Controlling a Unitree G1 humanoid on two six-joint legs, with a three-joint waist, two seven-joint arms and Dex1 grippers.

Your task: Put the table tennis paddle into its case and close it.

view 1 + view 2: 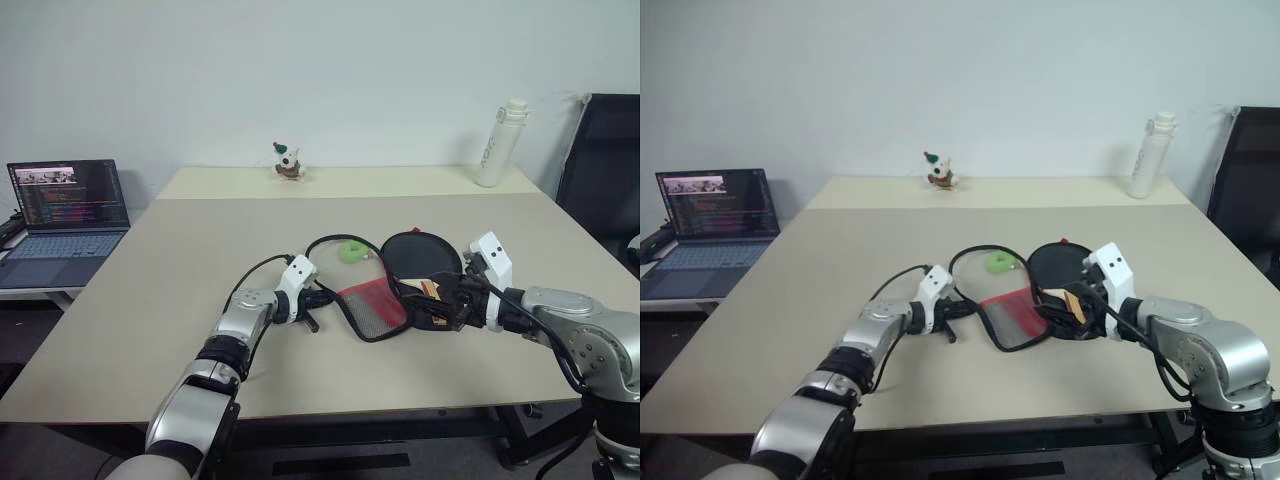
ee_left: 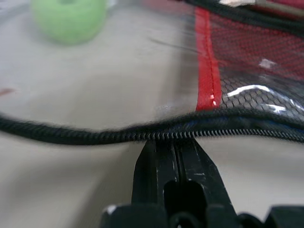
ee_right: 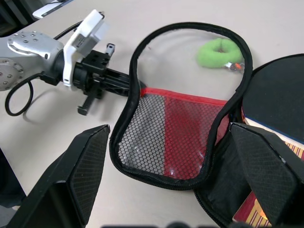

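The case [image 1: 372,308] lies unzipped on the table. Its flap, with the red mesh pocket [image 3: 161,135], is folded out to the left. The lime-green pull [image 1: 352,250] rests inside the flap's zipper loop. The table tennis paddle [image 1: 421,256] lies black face up in the right half of the case, and its striped handle [image 3: 259,211] points toward my right arm. My left gripper [image 1: 322,296] is shut on the flap's black zipper edge [image 2: 199,134]. Over the handle end of the case, my right gripper [image 1: 437,301] is open and its fingers [image 3: 85,166] hold nothing.
An open laptop [image 1: 68,200] sits on a side desk at the left. At the table's far edge stand a small toy figure [image 1: 288,162] and a white bottle [image 1: 500,145]. A black chair [image 1: 605,160] is at the right.
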